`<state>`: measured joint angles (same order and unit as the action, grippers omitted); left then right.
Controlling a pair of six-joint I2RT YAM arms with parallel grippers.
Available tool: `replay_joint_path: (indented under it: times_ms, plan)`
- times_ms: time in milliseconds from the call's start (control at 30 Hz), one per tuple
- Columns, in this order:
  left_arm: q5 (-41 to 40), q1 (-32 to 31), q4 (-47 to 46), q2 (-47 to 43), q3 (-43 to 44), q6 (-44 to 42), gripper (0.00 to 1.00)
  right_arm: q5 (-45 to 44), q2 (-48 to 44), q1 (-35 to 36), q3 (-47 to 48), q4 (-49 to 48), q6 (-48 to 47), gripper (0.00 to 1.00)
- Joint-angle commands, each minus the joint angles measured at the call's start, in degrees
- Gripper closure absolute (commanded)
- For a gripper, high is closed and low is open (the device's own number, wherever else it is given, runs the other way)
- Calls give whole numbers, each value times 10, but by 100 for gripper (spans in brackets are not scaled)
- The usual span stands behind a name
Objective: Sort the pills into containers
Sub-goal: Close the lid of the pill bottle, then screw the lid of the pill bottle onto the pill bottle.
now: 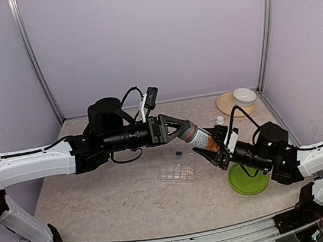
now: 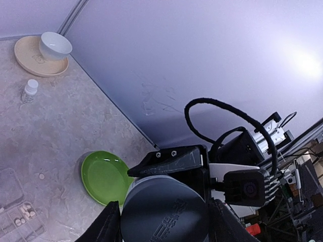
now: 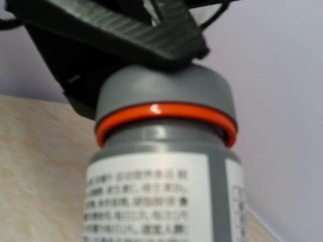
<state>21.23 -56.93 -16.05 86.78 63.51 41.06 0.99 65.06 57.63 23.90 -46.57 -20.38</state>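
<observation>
The left pincer (image 1: 184,131) clamped the grey cap (image 1: 192,133) and the right pincer (image 1: 216,148) pinched the bottle (image 1: 203,139), raised just right of the pill organiser (image 1: 177,170), probably for unscrewing.

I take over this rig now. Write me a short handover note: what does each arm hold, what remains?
Left fingers: shut on the grey round cap of the labelled pill bottle.
Right fingers: shut on that bottle's body, held in the air.
Clear plastic pill organiser: flat on the table, between the two arms, a few white pills inside.
Done: bottle lifted. To do: cap off, pills sorted.
</observation>
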Motion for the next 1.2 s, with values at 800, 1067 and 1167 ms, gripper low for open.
replay_joint_path:
  times_ms: [800, 1067, 1167]
  plan:
    - [127, -15, -136, -45, -75, -175, 61, 72, -71, 58, 108, 149, 214, 100]
    - [134, -14, -120, -72, -85, -248, 41, 124, -101, 57, 119, 183, 306, 100]
    - [106, -13, -119, -84, -86, -238, 5, 94, -104, 57, 122, 209, 292, 100]
